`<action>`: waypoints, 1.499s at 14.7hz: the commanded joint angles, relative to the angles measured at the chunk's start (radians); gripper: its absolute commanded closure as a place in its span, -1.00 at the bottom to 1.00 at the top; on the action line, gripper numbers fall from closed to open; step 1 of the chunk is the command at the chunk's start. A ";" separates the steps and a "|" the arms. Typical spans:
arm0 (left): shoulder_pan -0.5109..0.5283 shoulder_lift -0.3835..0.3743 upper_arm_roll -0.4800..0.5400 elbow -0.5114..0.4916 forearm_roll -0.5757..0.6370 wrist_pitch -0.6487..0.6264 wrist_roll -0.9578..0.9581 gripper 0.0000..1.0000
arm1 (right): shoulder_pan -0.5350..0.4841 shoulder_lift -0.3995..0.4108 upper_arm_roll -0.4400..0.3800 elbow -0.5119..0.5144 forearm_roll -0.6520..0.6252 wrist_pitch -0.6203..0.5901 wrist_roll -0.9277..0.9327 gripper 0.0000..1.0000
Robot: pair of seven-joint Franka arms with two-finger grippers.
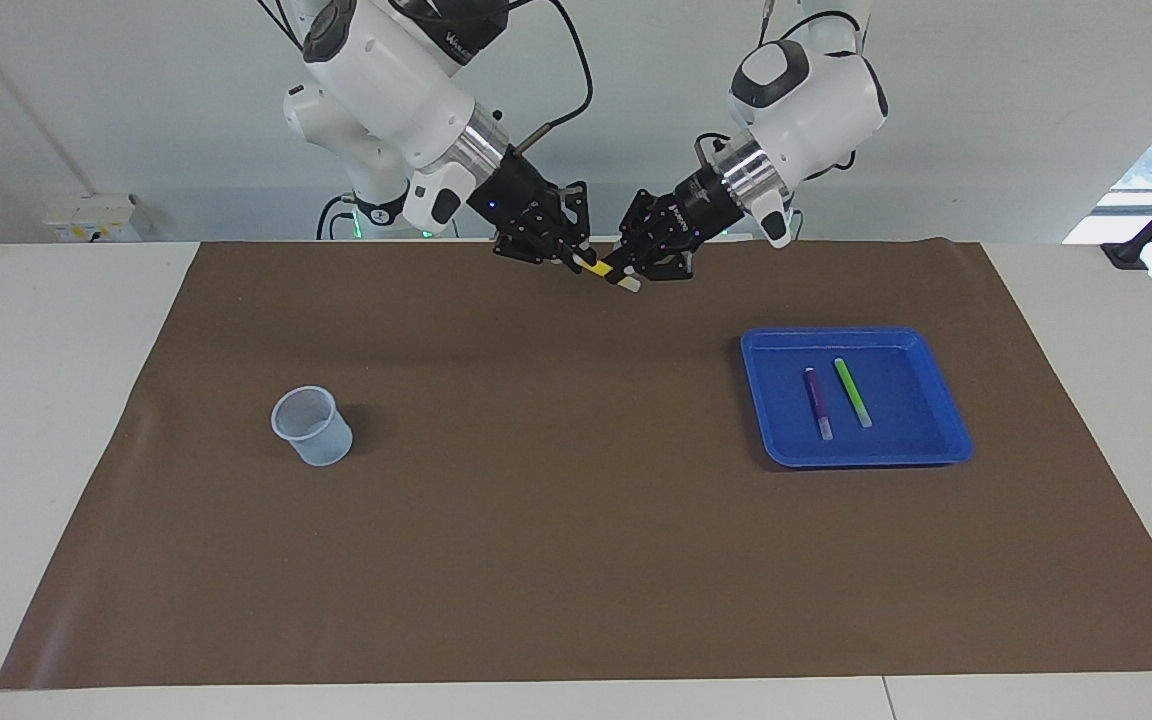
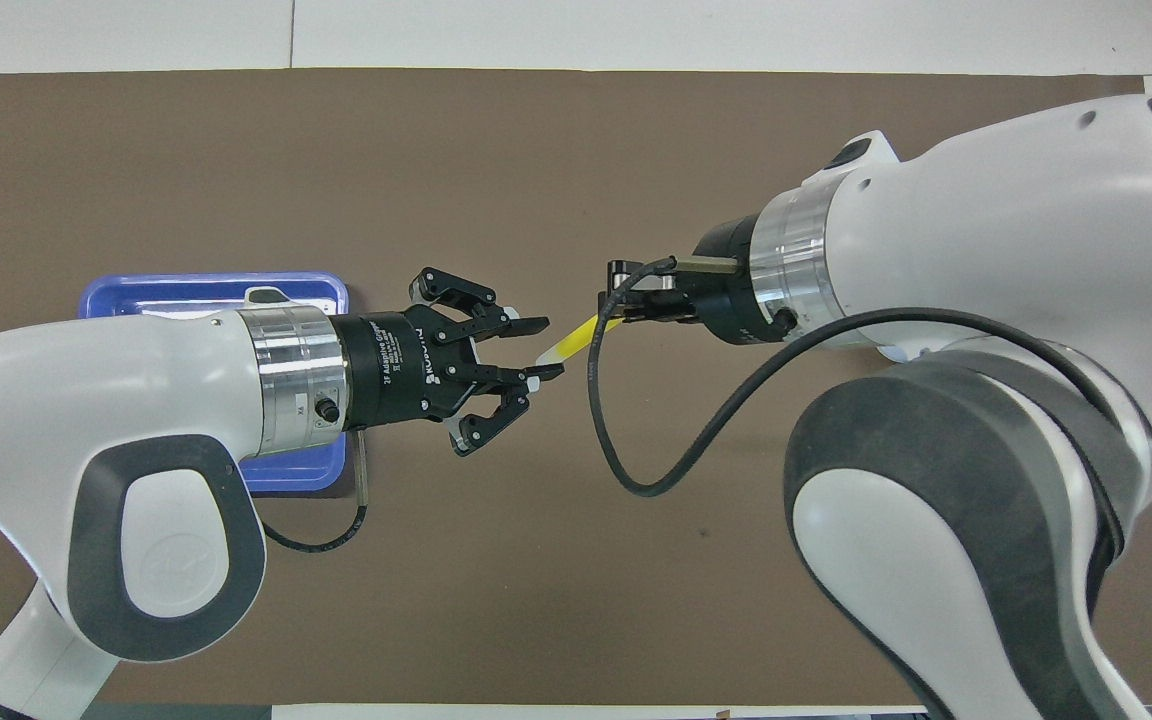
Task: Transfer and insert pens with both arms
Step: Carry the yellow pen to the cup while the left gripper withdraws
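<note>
The right gripper [image 2: 608, 306] clamps the yellow pen [image 2: 570, 343]; the left gripper's [image 2: 539, 347] fingers stand apart. Held by its end, the pen could slip and drop.

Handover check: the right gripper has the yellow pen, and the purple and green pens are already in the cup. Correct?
Not quite. The right gripper does hold the yellow pen, but the facing view shows the purple pen and green pen lying in the blue tray.
</note>
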 commanded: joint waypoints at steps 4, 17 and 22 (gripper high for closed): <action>-0.010 -0.045 0.009 -0.045 0.000 0.012 0.005 -1.00 | -0.111 -0.032 -0.003 -0.064 -0.188 0.012 -0.072 1.00; 0.288 -0.080 0.011 -0.151 0.258 -0.190 0.689 -1.00 | -0.430 -0.143 -0.003 -0.398 -0.371 0.248 -0.648 1.00; 0.431 -0.017 0.009 -0.156 0.417 -0.275 1.104 -1.00 | -0.478 -0.161 0.000 -0.524 -0.372 0.373 -0.715 1.00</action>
